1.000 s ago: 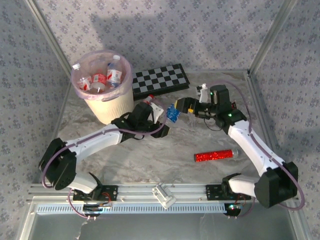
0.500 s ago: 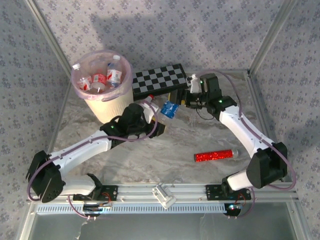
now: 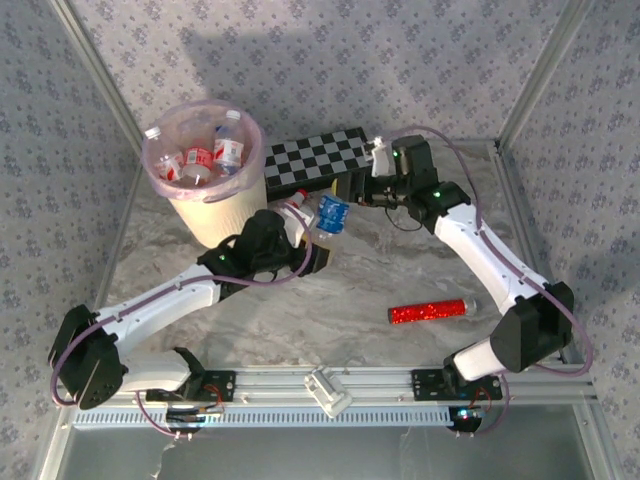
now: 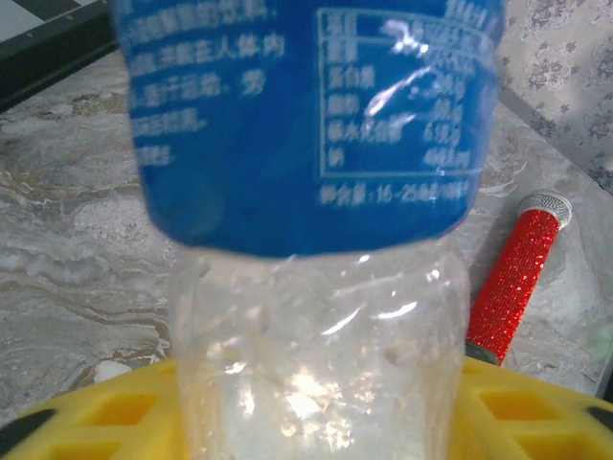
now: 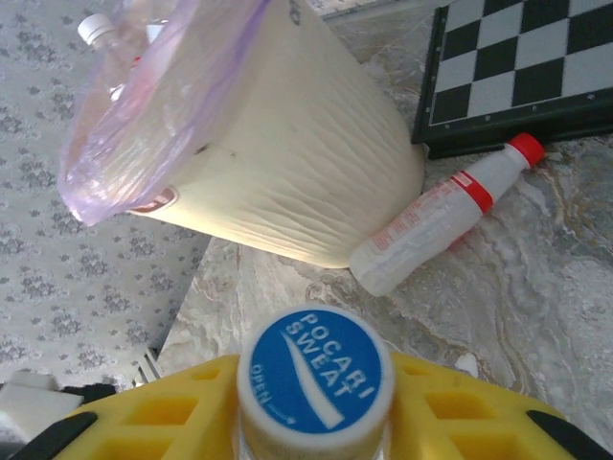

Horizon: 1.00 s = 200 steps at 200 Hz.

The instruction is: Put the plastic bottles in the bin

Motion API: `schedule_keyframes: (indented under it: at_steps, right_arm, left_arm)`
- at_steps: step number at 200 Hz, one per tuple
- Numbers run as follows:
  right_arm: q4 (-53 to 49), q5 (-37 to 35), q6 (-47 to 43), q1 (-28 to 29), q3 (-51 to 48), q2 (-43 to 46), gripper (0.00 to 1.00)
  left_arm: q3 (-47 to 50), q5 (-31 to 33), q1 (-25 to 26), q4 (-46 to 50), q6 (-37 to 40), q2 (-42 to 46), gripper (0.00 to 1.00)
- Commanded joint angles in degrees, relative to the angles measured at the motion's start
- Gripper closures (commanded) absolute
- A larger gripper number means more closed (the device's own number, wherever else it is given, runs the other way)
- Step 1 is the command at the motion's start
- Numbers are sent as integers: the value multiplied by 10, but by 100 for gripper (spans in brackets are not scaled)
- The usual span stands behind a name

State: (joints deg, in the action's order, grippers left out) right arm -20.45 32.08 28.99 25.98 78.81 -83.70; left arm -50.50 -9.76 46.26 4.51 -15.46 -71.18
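Top view: the blue-labelled bottle (image 3: 331,212) is being held at four o'clock of the bin (image 3: 232,215), between the left gripper (image 3: 313,227) and the right gripper (image 3: 346,195).

Left wrist: yellow fingers (image 4: 115,422) are flanking its clear end; whether they are pinching it cannot be told.

Right wrist: fingers (image 5: 144,422) are pinching its cap. A red-capped bottle (image 5: 441,225) is lying just beside the bin, at four o'clock.

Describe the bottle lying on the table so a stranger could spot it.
Find the cream bin with the pink liner. At its foot, on the marble table, lies one bottle, cap toward the checkerboard. Unlike the blue-labelled bottle nearby, it has a red cap and red band.
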Motion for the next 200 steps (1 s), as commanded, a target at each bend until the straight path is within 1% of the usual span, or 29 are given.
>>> schedule_keyframes:
  at_steps: [1, 29, 62, 83, 103, 119, 132, 151, 154, 159, 172, 181, 194, 196, 200]
  right_arm:
    - [-44, 1, -55, 19, 29, -10, 67]
    - [-61, -1, -83, 37, 37, -15, 68]
    - [-69, -4, -95, 54, 39, -20, 68]
    - [-73, -10, -102, 64, 36, -25, 68]
    - [-69, -11, -102, 68, 34, -27, 68]
    - [-65, -11, -100, 69, 32, -28, 69]
    - [-64, -12, -100, 69, 34, -29, 69]
    - [-67, -12, -101, 69, 41, -30, 66]
    - [-68, -11, -101, 68, 43, -31, 65]
    - [-73, -9, -102, 67, 48, -31, 60]
    - [-86, -6, -104, 62, 62, -28, 42]
    - [-99, -15, -108, 56, 73, -20, 22]
    - [-125, -48, -118, 43, 84, 2, 3]
    - [-128, -54, -120, 41, 84, 6, 1]
    - [-133, -66, -122, 36, 82, 15, 0]
  left_arm:
    - [-31, 11, -1, -4, 2, -8, 38]
    - [-57, 14, -4, 5, 12, -22, 30]
    - [-76, 14, -15, 1, 10, -39, 24]
    - [-79, 8, -23, -9, 3, -45, 24]
    - [-76, 2, -29, -20, -5, -48, 34]
    - [-73, 1, -30, -24, -10, -51, 49]
    - [-70, 2, -32, -29, -14, -50, 59]
    - [-66, 2, -36, -35, -17, -41, 67]
    - [-66, 2, -38, -36, -18, -40, 68]
    - [-67, 2, -40, -36, -18, -37, 69]
    - [-76, 1, -49, -31, -11, -26, 70]
    - [-91, 0, -58, -19, 0, -17, 71]
    - [-130, 11, -78, 22, 25, -1, 72]
    - [-137, 16, -81, 28, 28, 1, 73]
    - [-151, 24, -90, 39, 33, 7, 73]
